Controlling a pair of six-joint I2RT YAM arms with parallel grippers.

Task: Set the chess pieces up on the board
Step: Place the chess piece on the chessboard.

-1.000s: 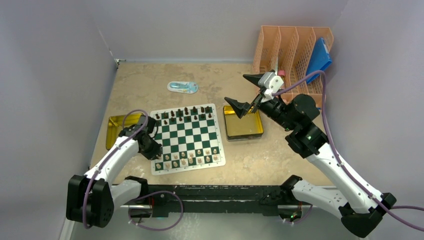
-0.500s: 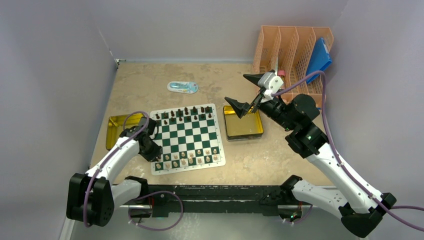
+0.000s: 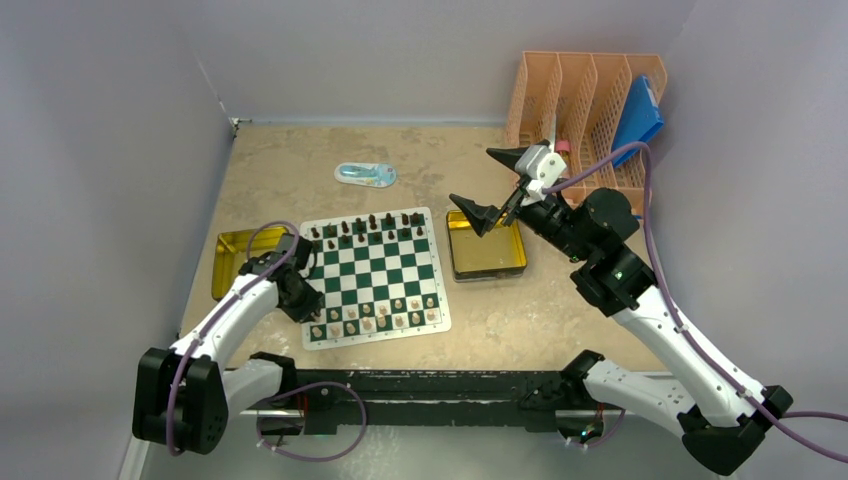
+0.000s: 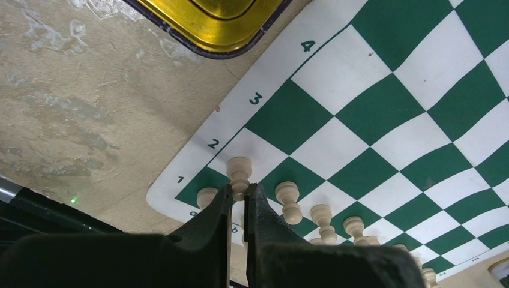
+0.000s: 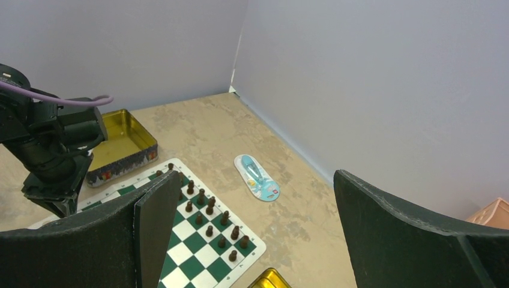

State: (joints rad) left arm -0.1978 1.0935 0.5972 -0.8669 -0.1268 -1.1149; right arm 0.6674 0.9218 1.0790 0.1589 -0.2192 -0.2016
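Observation:
The green-and-white board lies mid-table, dark pieces in its far rows, cream pieces in its near rows. My left gripper is at the board's near-left corner. In the left wrist view my left gripper is shut on a cream pawn standing at the row marked 2, beside other cream pieces. My right gripper is wide open and empty, raised above the gold tray right of the board. The right wrist view shows the dark pieces on the board.
A second gold tray lies left of the board, also in the left wrist view. A blue packet lies behind the board. An orange file rack with a blue folder stands at the back right. Grey walls enclose the table.

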